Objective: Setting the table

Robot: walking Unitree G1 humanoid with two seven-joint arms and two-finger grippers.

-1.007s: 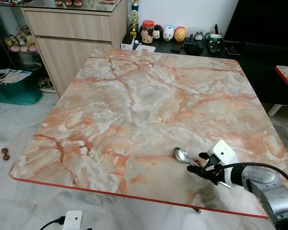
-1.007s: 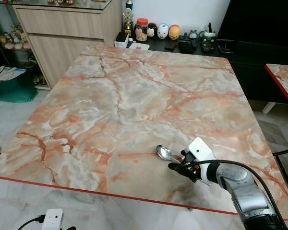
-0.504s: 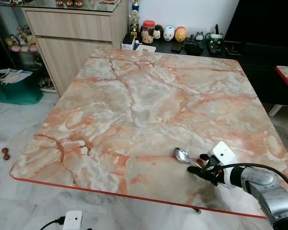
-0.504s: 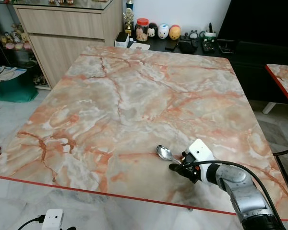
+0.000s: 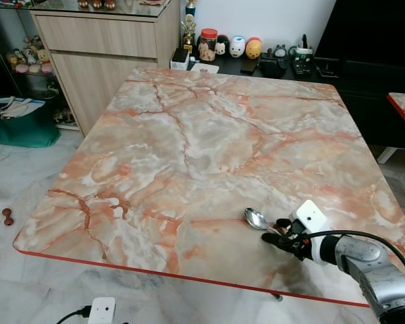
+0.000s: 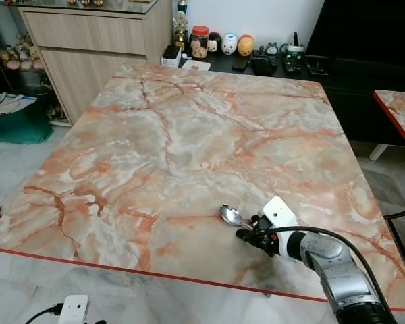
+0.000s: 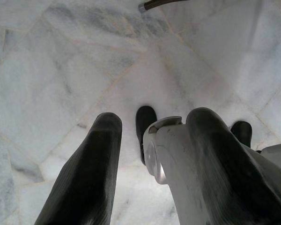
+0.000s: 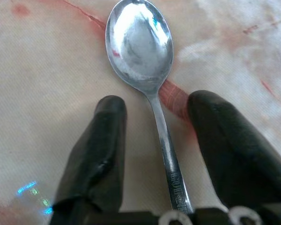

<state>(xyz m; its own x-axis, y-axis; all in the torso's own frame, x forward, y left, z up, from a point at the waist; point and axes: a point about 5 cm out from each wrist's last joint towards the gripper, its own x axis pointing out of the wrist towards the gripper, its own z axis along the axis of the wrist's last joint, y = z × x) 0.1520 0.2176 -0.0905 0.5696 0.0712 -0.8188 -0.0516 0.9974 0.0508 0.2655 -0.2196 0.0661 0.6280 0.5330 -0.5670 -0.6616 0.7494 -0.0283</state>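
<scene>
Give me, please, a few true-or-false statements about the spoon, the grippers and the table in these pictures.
1. The spoon lies on the table. True.
2. The right gripper has its fingers clamped on the spoon's handle. False: the fingers stand apart on either side of the handle, with gaps showing.
3. The spoon's bowl points away from the right gripper. True.
4. The left gripper hovers over the table. False: it hangs over the marble floor.
5. A plate sits beside the spoon. False: the tabletop near it is bare marble.
</scene>
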